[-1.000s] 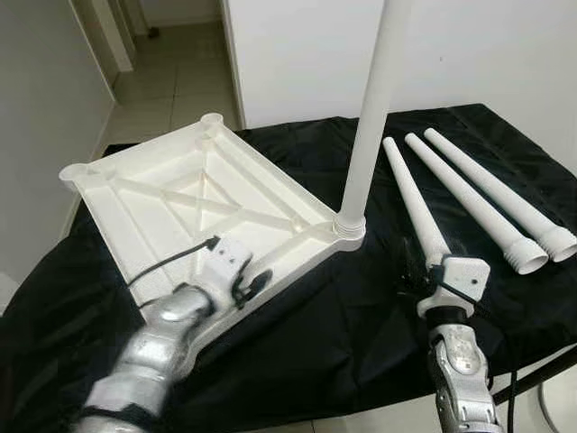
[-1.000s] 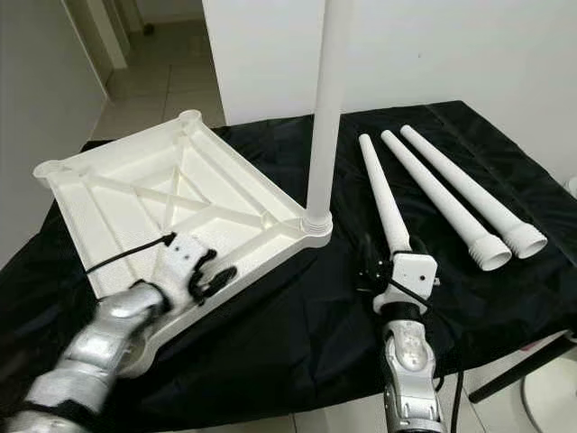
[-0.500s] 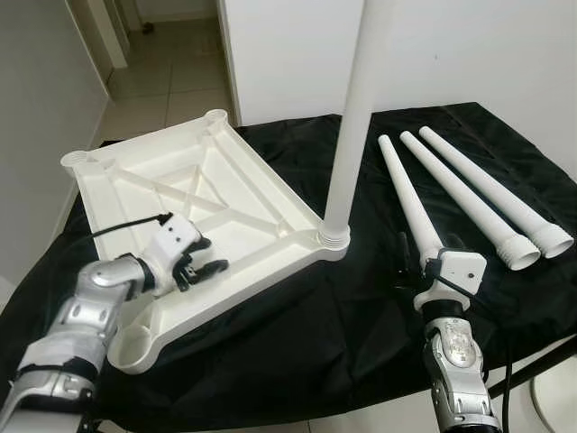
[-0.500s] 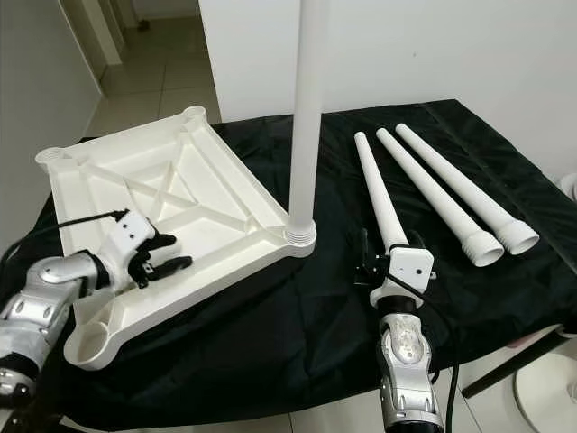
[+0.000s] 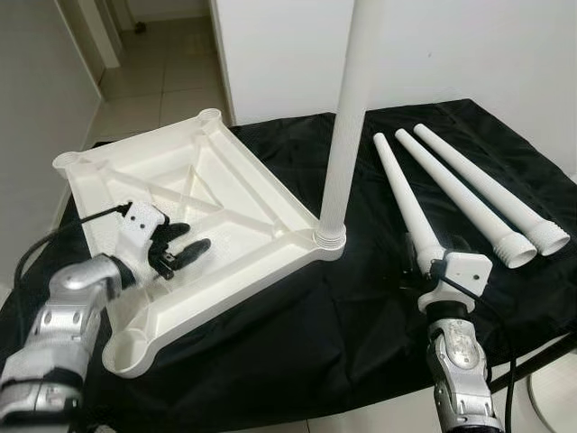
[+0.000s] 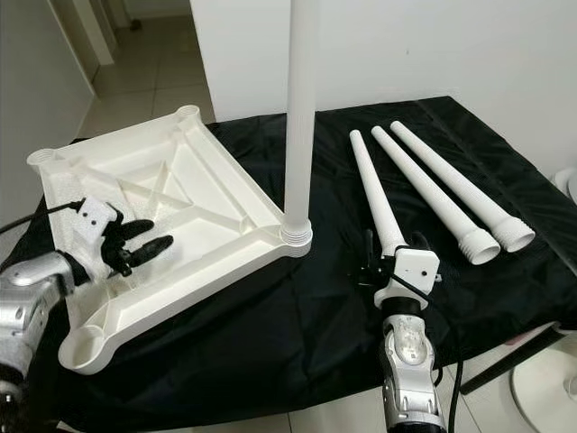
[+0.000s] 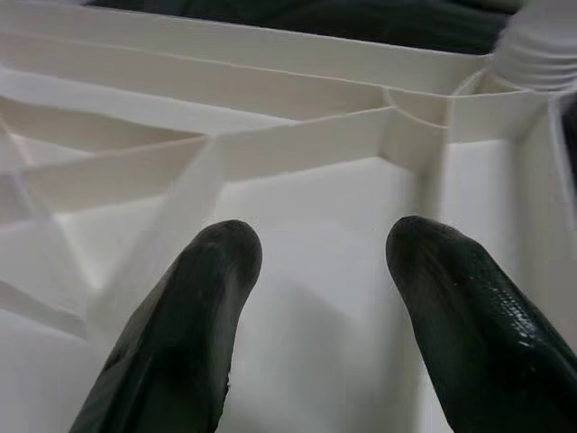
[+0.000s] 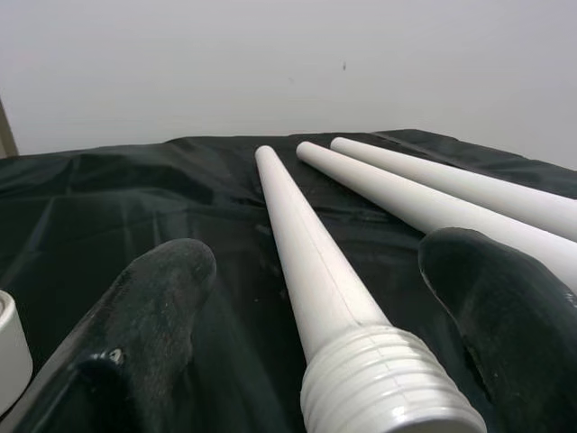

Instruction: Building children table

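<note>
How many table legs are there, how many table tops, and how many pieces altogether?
Legs lying on the black cloth: 3
Leg standing screwed into the table top: 1
Table top, upside down: 1
Total: 5 pieces

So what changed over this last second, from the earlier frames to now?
The left gripper drew back from the near edge of the upturned tabletop toward the robot's left and now hovers open over its ribbed inside. The right gripper, open around the nearest loose leg, and the upright leg stayed.
</note>
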### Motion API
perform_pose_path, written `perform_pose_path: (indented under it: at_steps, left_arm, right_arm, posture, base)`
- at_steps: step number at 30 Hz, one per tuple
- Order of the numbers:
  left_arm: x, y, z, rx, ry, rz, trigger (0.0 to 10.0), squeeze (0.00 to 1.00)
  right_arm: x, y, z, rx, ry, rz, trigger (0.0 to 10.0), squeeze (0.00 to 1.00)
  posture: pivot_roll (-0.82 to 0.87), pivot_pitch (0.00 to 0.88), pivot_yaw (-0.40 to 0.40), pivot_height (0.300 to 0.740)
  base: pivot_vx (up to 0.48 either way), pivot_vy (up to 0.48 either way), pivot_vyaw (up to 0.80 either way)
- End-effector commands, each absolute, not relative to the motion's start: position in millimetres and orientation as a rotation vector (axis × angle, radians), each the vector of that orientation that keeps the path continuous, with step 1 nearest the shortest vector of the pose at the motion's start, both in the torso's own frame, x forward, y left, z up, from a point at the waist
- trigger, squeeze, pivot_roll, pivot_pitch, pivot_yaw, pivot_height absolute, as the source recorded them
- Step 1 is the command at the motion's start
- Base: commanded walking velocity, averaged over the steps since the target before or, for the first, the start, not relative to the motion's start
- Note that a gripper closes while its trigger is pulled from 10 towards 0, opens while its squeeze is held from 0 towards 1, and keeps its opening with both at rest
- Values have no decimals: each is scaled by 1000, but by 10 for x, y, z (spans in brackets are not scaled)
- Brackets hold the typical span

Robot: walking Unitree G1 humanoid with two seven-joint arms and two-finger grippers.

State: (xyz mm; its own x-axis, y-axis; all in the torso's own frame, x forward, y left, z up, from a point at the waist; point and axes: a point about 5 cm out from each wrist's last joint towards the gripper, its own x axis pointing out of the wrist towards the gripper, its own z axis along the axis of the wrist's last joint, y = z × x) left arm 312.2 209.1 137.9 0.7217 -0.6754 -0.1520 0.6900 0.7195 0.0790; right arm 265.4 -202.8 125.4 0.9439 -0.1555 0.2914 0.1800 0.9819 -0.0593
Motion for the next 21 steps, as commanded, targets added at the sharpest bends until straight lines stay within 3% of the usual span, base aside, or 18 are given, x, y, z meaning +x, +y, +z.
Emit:
perform_pose_path:
  at_steps: [1, 7, 21]
  left_arm:
    - [3071, 2047, 1412, 72, 92, -774, 10000, 0]
    - [2981, 1874, 1380, -13, 84, -725, 10000, 0]
    - [2744, 1397, 1269, 22, 22, -787, 10000, 0]
  right_arm:
    - [2663, -2005, 1224, -77, -282, -166, 10000, 0]
    - [2692, -2006, 1230, -76, -283, -159, 10000, 0]
    - [2672, -2014, 1190, -84, -266, -141, 10000, 0]
  posture:
    - [-77, 24, 73, 740]
    - [-63, 12, 67, 740]
    - [-66, 5, 55, 740]
  base:
    - [0, 0, 0]
    - [0, 0, 0]
    - [0, 0, 0]
